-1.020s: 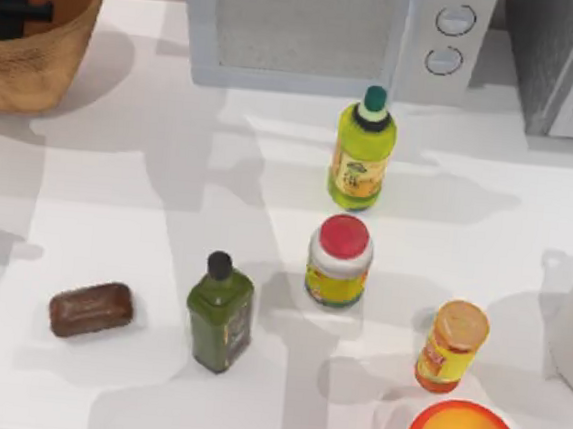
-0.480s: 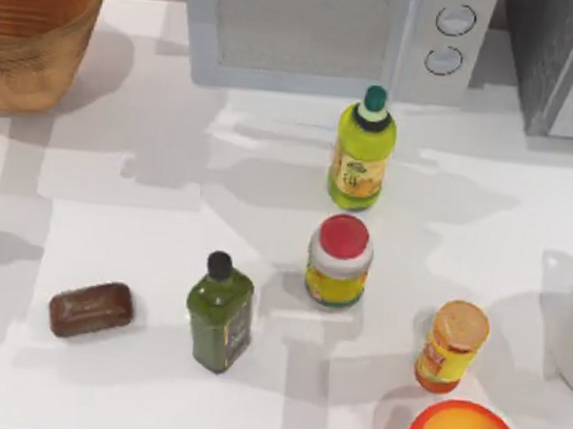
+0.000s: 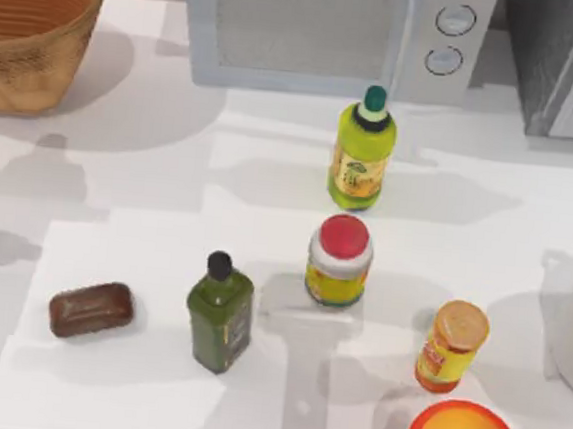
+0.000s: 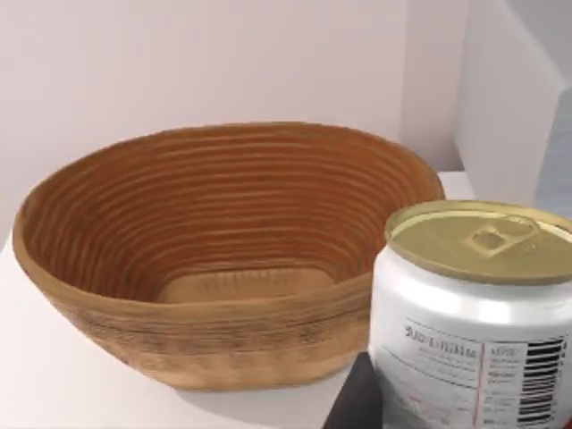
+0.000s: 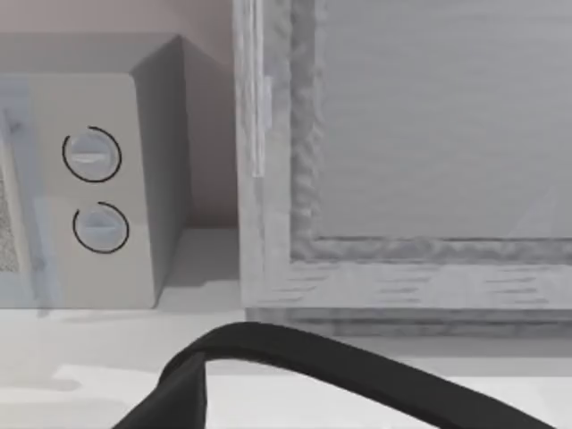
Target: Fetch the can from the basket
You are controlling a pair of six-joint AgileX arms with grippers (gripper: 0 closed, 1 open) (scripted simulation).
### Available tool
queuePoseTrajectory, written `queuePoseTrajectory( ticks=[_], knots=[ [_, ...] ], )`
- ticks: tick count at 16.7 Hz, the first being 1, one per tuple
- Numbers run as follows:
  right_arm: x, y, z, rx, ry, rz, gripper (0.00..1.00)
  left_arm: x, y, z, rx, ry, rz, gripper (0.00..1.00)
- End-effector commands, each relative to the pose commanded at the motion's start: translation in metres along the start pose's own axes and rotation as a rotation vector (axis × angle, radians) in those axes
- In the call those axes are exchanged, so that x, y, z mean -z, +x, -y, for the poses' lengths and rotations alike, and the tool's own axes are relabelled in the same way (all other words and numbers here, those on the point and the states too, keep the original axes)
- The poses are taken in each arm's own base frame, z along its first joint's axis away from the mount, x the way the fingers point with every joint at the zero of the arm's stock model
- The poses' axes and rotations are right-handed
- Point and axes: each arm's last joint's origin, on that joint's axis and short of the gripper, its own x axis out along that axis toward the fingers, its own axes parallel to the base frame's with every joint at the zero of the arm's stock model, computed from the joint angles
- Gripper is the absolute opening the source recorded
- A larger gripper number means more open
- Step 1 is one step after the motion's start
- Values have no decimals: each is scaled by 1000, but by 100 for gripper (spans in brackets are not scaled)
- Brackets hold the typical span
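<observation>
Left end effector [image 4: 375,407]: grips the can [image 4: 474,313], upright, axis vertical | basket [image 4: 223,259] lies just beyond, empty, can outside its rim | right arm parked by microwave [image 5: 89,179]

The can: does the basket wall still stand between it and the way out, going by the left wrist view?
No. The can sits outside the basket, in front of its rim, close to the camera. Nothing visible blocks it; the basket's inside looks bare.

orange-brown ribbed basket [image 4: 223,259]; white, gold-topped can [image 4: 474,313].
</observation>
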Motion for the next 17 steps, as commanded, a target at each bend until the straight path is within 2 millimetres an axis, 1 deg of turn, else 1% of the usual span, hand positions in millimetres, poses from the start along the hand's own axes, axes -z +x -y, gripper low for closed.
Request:
queuePoseTrajectory(
  ticks=[1,3,5,7,8,9,11,17],
  knots=[
    [0,0,0,0,0,0,100,23,-14,3,-5,-3,54,0],
    [0,0,0,0,0,0,100,68,-28,8,-15,-14,145,0],
    [0,0,0,0,0,0,100,107,-32,12,-25,-27,215,0],
    [0,0,0,0,0,0,100,136,-29,14,-35,-42,267,0],
    [0,0,0,0,0,0,100,148,-27,14,-38,-48,286,0],
    [0,0,0,0,0,0,100,156,-25,15,-42,-54,300,0],
    [0,0,0,0,0,0,100,167,-21,15,-45,-62,315,0],
    [0,0,0,0,0,0,100,170,-20,15,-47,-61,310,0]
  ],
)
